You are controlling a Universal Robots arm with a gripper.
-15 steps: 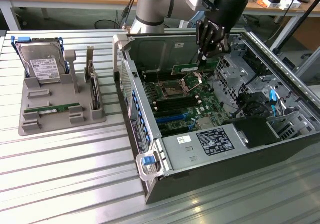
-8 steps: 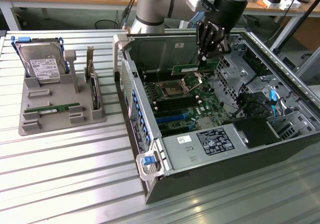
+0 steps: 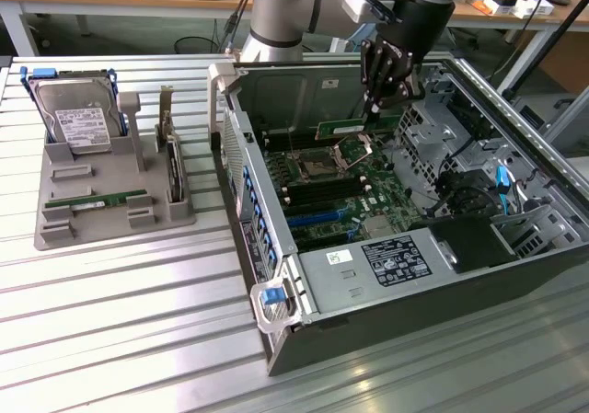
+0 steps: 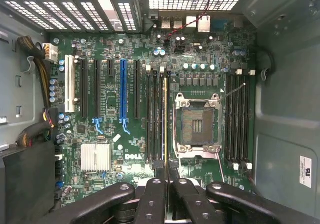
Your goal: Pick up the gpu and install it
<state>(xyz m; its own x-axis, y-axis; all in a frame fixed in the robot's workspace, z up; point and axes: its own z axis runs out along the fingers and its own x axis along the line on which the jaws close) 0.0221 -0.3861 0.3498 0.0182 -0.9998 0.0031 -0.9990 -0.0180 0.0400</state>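
Ribbed metal table [image 3: 120, 321] | open case [image 3: 368, 326] | jaws clamp memory stick [image 3: 348, 126] edge-on over slots [image 4: 155, 119] beside socket [image 4: 198, 124] | walls well apart

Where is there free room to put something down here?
Bare table nearer the camera than the grey tray, to the exterior view's left of the computer case. Crowded inside the case, where the hand holds the memory stick.

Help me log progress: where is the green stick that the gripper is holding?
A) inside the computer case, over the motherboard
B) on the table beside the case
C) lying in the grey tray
A: the gripper holds the green stick above the motherboard, inside the computer case.
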